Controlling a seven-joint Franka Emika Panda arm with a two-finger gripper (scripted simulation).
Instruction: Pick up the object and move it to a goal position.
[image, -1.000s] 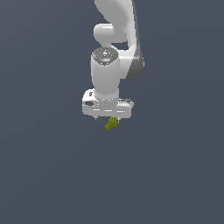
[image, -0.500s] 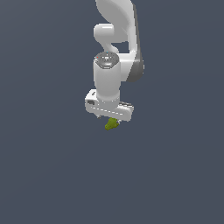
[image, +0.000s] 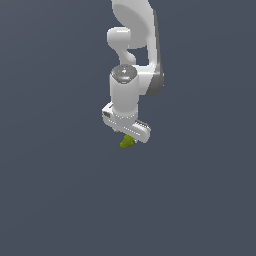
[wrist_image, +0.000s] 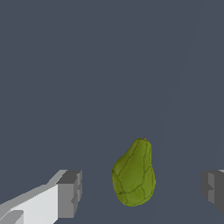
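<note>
- gripper (wrist_image: 140, 190): in the wrist view its two grey fingertips (wrist_image: 70, 192) stand spread wide, one on each side of the frame, with clear gaps to what lies between them; nothing is pinched yet
- the object (wrist_image: 134, 174): an olive-green, lumpy, pear-shaped item sitting between the fingertips, somewhat nearer one than the other, touching neither; its long axis runs across the line that joins the fingertips, narrow end pointing away from the camera, so closing would, I judge, take it across its thick belly
- in the exterior view the gripper (image: 128, 134) hangs straight over the object (image: 127, 142), which pokes out just below the white hand; whether it rests on the dark grey floor (image: 60, 200) cannot be told; no goal marker shows
- judged step: lower a little if needed, centre, then close
</note>
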